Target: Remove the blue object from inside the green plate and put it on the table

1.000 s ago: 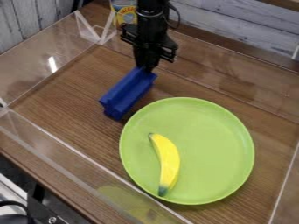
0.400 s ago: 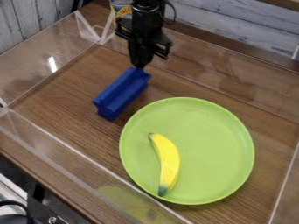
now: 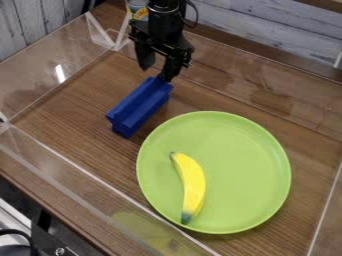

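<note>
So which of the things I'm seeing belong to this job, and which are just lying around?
Part of the job:
blue block, lying on the table beside the plate
green plate
claw, jaws apart above the block

Just lying about:
banana, on the plate

My fingers (image 3: 163,68) look like matt black plastic or metal, which one I cannot tell; the blue object (image 3: 139,105) just below them is solid dark blue, plastic-looking, dull sheen; the counter (image 3: 74,125) under them is brown wood grain, smooth; its clear walls (image 3: 80,40) glint like acrylic; the green plate (image 3: 247,150) beside them is smooth, faintly glossy; the banana (image 3: 190,185) has matt yellow skin.
</note>
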